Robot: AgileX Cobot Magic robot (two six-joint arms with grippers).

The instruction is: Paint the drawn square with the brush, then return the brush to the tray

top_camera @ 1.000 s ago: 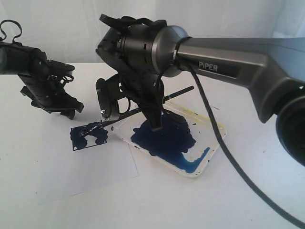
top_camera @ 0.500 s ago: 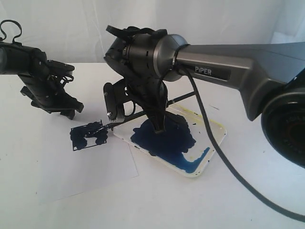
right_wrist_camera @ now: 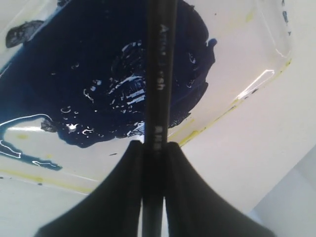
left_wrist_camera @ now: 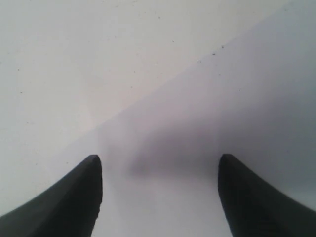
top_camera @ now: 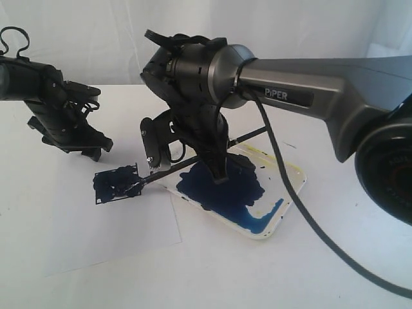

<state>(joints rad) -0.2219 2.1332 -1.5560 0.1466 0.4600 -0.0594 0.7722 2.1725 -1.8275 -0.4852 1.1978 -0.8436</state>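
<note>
The drawn square (top_camera: 116, 183) on the white paper sheet (top_camera: 96, 225) is almost fully smeared with dark blue paint. The black brush (top_camera: 174, 169) slants down from the tray side, and its tip rests on the square's right edge. My right gripper (top_camera: 215, 167) is shut on the brush shaft (right_wrist_camera: 159, 74) above the tray (top_camera: 293, 187), with its fingertips (right_wrist_camera: 154, 145) over the blue blotch (right_wrist_camera: 98, 74). The tray is white with yellowish rim stains. My left gripper (top_camera: 84, 145) hovers open over the paper behind the square, nothing between its fingers (left_wrist_camera: 94, 170).
The right arm's grey link (top_camera: 335, 96) stretches across the scene from the right, with its black cable (top_camera: 302, 212) hanging over the tray's right side. The left wrist view shows only the white surface and a paper edge (left_wrist_camera: 163, 89).
The brush tip has swept left and down across the square, spreading more blue paint inside it. The right gripper has shifted slightly with it. The left arm has not moved.
</note>
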